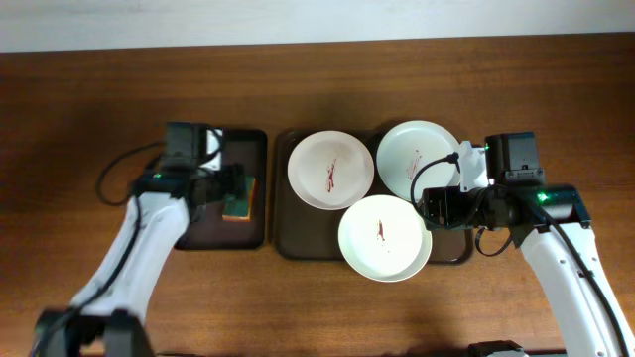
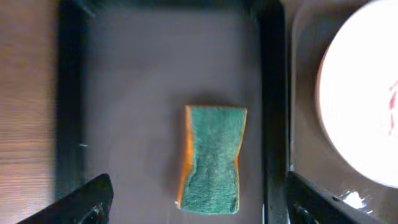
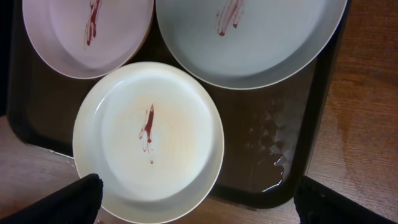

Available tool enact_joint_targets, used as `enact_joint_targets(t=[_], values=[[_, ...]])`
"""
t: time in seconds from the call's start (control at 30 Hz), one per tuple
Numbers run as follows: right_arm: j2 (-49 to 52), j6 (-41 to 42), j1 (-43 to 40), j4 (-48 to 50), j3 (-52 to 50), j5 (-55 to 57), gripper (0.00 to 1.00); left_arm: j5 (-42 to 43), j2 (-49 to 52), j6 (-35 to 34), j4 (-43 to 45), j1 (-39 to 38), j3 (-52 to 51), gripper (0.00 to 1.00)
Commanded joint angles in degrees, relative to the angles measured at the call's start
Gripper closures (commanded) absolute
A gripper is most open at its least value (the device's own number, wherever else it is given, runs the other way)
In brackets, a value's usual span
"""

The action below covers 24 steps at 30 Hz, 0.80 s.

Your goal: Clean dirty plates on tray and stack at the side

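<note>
Three round, glossy white plates, each streaked red, lie on a big dark tray (image 1: 283,233); a sponge (image 2: 211,158) lies on a smaller dark tray (image 1: 243,233) at 9 o'clock of it, both on a wood-grain surface (image 1: 79,119).
The plates sit at 10 o'clock (image 1: 330,171), 1 o'clock (image 1: 419,159) and 6 o'clock (image 1: 385,238) of the big tray, the last overhanging its near rim; wet droplets (image 3: 270,124) glisten on the tray at 3 o'clock. The sponge is a rectangle pinched at the waist, rough green on top with an orange layer beneath. The left arm (image 1: 149,228) hangs over the sponge, left jaws spread wide and empty. The right arm (image 1: 571,258) hovers at the big tray's 3 o'clock edge, right jaws likewise gaping and holding nothing.
</note>
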Motion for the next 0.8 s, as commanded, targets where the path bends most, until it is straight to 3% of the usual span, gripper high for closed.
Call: enact_joint_targets(t=[0.0,0.1,0.33,0.37,0.4,0.43,0.63,0.67,0.73,0.77], values=[[0.09,0.46,-0.26,0.07,1.20,-0.48,0.01,0.90,6.47,2.25,1.64,-2.01,0.81,0.30],[0.09,0.46,-0.26,0.04,1.20,-0.46,0.01,0.90,11.52,2.25,3.15,-3.26,0.81,0.39],[0.09,0.46,-0.26,0.04,1.20,-0.46,0.01,0.87,15.43,2.25,4.13,-3.37,0.81,0.50],[0.09,0.46,-0.26,0.07,1.20,-0.48,0.01,0.87,15.87,2.25,4.13,-3.37,0.81,0.61],[0.09,0.46,-0.26,0.07,1.20,-0.46,0.01,0.85,16.04,2.25,4.13,-3.34,0.81,0.93],[0.09,0.46,-0.26,0.04,1.20,-0.46,0.01,0.85,15.98,2.23,4.17,-3.34,0.90,1.00],[0.96,0.46,-0.22,-0.50,0.04,-0.48,0.03,-1.51,12.33,1.03,-1.36,-3.19,6.67,1.00],[1.73,0.46,-0.22,-0.37,-0.61,-0.48,0.10,-1.49,11.56,-0.48,-1.40,-3.19,6.67,1.00],[4.48,0.48,-0.22,-0.20,-1.66,-0.72,0.32,-1.49,11.47,-1.44,-2.16,-3.19,6.64,1.00],[6.86,0.48,-0.22,-0.22,-1.99,-0.70,0.38,-1.49,11.54,-1.44,-3.08,-3.19,6.60,1.00]])
